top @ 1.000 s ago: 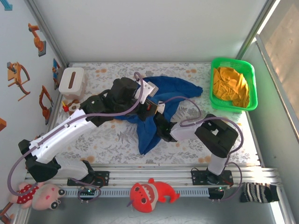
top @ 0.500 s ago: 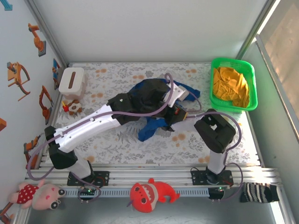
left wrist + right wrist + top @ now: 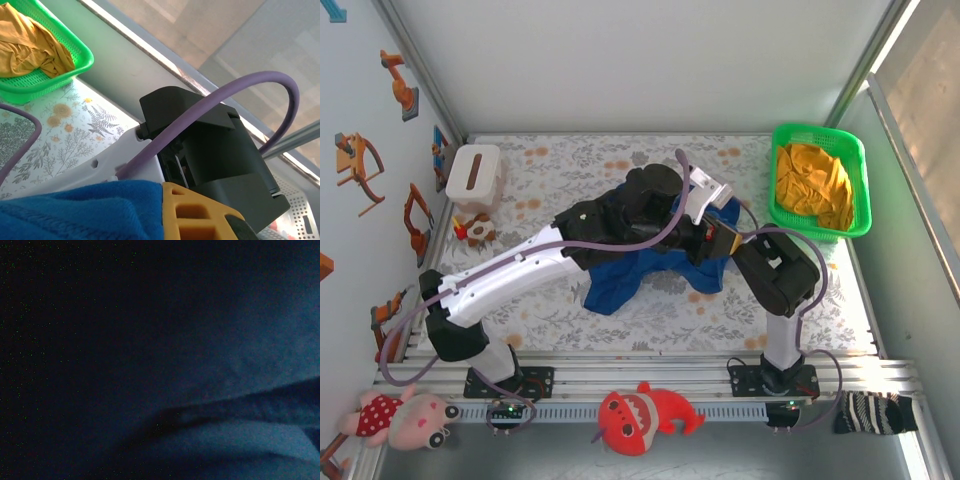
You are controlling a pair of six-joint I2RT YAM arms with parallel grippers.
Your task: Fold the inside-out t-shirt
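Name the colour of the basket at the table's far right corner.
Bright green basket; top external view shows it best.

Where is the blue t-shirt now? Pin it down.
In the top view the blue t-shirt lies bunched at the table centre, left of the green basket, right of the white tissue box.

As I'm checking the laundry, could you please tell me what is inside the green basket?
The green basket holds a crumpled orange-yellow garment. It covers most of the basket's floor, so anything beneath it cannot be seen.
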